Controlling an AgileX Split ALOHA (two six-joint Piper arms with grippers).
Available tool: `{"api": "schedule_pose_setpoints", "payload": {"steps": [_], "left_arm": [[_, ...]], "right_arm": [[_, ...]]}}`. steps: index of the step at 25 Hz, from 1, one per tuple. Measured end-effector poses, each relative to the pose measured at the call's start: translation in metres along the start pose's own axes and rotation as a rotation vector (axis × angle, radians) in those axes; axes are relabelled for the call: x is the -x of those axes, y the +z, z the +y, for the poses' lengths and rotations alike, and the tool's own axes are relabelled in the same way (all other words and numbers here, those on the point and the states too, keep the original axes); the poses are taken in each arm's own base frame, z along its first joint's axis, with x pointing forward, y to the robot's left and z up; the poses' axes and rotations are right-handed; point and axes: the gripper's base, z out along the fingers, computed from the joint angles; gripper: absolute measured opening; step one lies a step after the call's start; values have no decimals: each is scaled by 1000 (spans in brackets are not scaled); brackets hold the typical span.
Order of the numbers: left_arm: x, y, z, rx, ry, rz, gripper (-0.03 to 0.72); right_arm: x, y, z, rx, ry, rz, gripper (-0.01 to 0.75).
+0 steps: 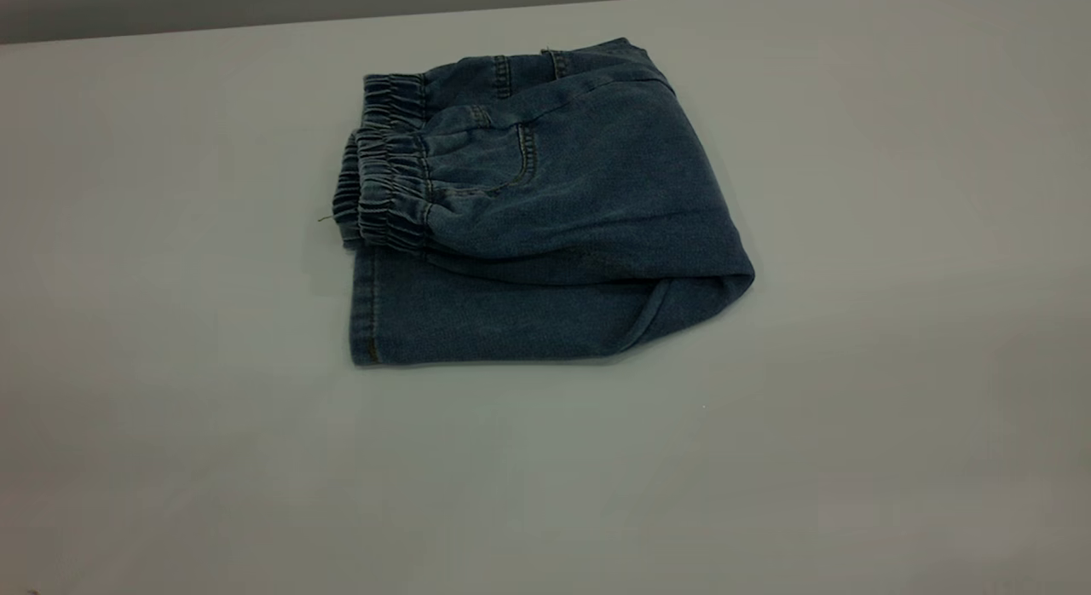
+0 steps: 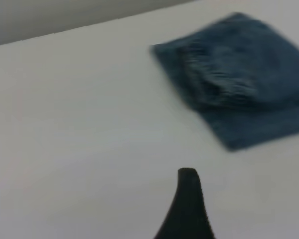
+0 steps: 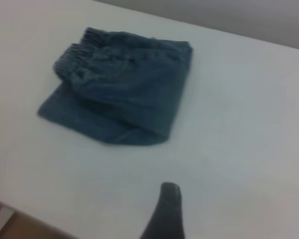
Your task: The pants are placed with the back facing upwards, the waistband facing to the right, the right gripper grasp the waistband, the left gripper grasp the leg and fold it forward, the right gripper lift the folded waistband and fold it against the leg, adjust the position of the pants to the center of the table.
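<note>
Folded denim pants (image 1: 545,211) (elastic waistband (image 1: 388,186) gathered) on table (image 1: 852,365)

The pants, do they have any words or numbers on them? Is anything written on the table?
None: no words, numbers or labels can be read anywhere.
The folded pants show only stitching, a pocket and an elastic waistband.
The table is plain, with no marks or signs on it.

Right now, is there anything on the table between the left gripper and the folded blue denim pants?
No. The left wrist view shows only bare white table between the left gripper and the folded blue denim pants.
</note>
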Motion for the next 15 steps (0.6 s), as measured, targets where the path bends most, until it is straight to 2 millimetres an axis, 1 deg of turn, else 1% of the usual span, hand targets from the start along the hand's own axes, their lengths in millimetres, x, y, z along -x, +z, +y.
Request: {"api": "schedule_pose_setpoints", "payload": {"steps": [4,7,10,15], "left_arm": [[0,0,-1,159,-83,7,538],[0,0,-2,237,-125,10,538],[0,0,-2,258,-136,11,538],[0,0,-1,228,-121,10,538]], "right_arm": [[1,1,0,-58,29,1,593],[1,2,0,-88,44,2,593],[1,2,0,-90,44,3,593],[1,2,0,-89,45,1,593]]}}
